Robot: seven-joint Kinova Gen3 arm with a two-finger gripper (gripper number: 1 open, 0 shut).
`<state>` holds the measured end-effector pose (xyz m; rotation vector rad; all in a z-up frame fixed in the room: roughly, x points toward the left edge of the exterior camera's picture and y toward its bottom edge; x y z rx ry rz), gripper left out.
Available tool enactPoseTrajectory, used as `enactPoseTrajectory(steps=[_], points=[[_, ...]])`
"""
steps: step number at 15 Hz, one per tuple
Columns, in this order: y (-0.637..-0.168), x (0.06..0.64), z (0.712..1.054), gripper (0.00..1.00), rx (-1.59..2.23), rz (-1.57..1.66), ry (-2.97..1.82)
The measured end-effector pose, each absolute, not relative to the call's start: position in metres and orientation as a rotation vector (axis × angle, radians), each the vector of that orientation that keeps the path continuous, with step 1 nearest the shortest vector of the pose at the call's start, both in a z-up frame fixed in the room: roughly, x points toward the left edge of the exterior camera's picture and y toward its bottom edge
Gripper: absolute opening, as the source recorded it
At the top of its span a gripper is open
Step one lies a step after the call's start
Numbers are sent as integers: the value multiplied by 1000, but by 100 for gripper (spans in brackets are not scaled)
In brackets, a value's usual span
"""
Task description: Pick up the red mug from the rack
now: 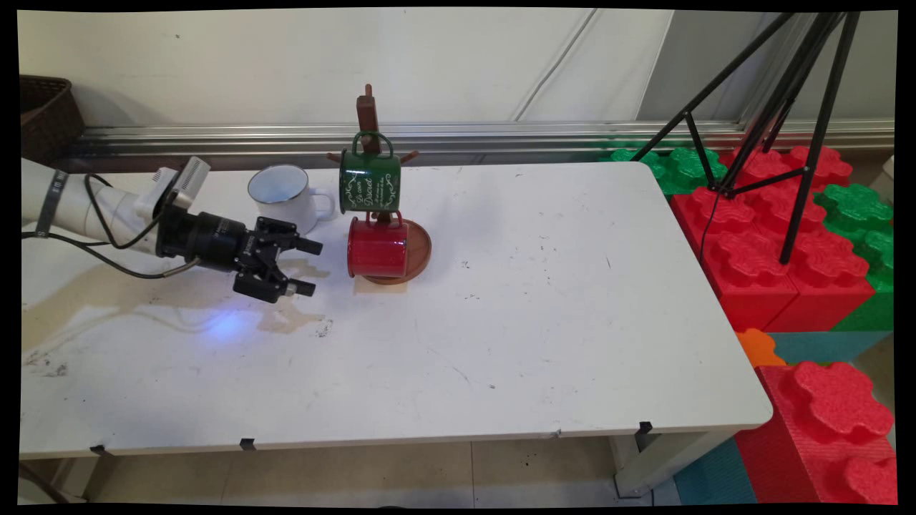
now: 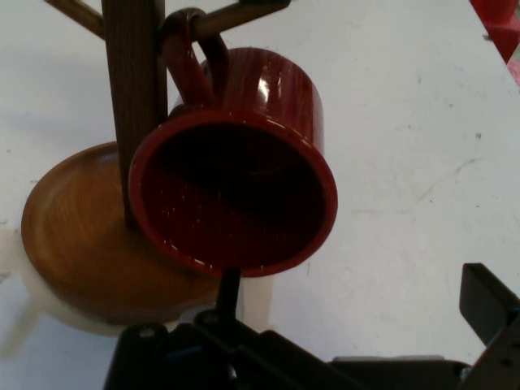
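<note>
**Open gripper level with a red mug on the wooden mug tree**

Main view: the black two-finger gripper (image 1: 306, 267) reaches in from the left, held low over the white table (image 1: 544, 315) and pointing to the right. Its fingers are spread apart with nothing between them. Just to its right, with a clear gap, a glossy red enamel mug (image 1: 377, 247) hangs on its side from a low peg of a dark brown wooden mug tree (image 1: 370, 114), its open mouth turned toward the gripper. The tree stands on a round wooden base (image 1: 421, 252). Above the red mug, a dark green enamel mug with white lettering (image 1: 370, 182) hangs by its handle from a higher peg. Behind the gripper and left of the tree, a white enamel mug with a dark rim (image 1: 284, 194) stands upright on the table, its handle toward the tree. Brownish shadows fall on the tabletop beneath and to the left of the arm. A dark woven basket (image 1: 44, 114) sits at the far left by the wall. Off the table's right end lie red and green foam blocks (image 1: 773, 236), with a black tripod (image 1: 787, 93) standing on them.

Hand view: the red mug (image 2: 236, 183) fills the middle, its dark open mouth facing the camera and its handle hooked over a peg of the wooden tree post (image 2: 134, 89). The round base (image 2: 81, 236) lies beneath and to the left. One finger (image 2: 491, 305) rises at the lower right, clear of the mug, and part of the linkage crosses the bottom edge; the fingers touch nothing.
</note>
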<state>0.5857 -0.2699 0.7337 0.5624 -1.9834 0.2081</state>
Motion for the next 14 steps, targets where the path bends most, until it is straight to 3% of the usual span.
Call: enactPoseTrajectory(steps=[14], points=[[-289, 556, 719, 100, 627, 178, -1864]])
